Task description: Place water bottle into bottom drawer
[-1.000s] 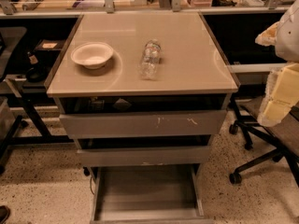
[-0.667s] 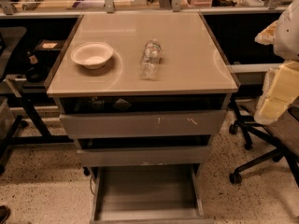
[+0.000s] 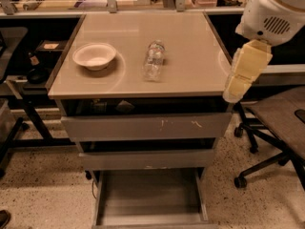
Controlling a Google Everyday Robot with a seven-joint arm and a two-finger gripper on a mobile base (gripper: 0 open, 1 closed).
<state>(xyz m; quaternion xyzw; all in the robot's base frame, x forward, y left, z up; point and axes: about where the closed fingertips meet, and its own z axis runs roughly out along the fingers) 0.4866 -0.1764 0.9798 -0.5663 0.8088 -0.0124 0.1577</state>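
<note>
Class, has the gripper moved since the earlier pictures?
Yes. The gripper has shifted left, from beside the tabletop to overlapping its right edge in view.

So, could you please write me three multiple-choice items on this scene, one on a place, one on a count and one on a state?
1. Where is the gripper?
A. Down on the floor.
B. By the front right corner of the cabinet top, apart from the water bottle.
C. Inside a drawer.

2. How many bowls stand on the cabinet top?
A. One.
B. Two.
C. Three.

3. How is the bottom drawer?
A. Pushed shut.
B. Taken off.
C. Pulled out.

Answers:
1 B: the gripper hangs at that corner, while the water bottle lies on its side mid-top.
2 A: a single white bowl sits to the left of the bottle.
3 C: the bottom drawer's flat floor shows in front of the cabinet.
</note>
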